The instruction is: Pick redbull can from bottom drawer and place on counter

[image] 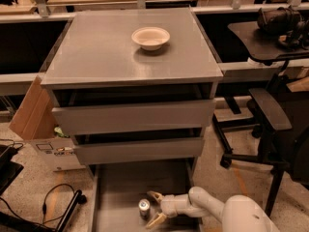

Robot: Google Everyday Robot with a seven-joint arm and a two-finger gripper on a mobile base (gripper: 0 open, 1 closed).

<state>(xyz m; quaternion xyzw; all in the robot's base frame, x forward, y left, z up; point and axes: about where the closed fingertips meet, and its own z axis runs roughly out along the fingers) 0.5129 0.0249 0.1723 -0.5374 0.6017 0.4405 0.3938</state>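
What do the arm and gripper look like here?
The arm is smooth, white and rounded, with bulbous segments. The gripper, in the bottom drawer beside the redbull can, has two tapered tan fingers. No cables show.

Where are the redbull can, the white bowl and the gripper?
redbull can (144, 204), camera view, its silver top.
white bowl (150, 36), camera view, its inside.
gripper (149, 209), camera view, between its fingertips, in the bottom drawer (116, 197).

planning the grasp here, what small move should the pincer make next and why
Probably ease the pincer slightly toward the redbull can, so the can sits fully between its fingers before closing. The fingers are open, and the can stands upright in the bottom drawer just at their tips, not yet gripped.
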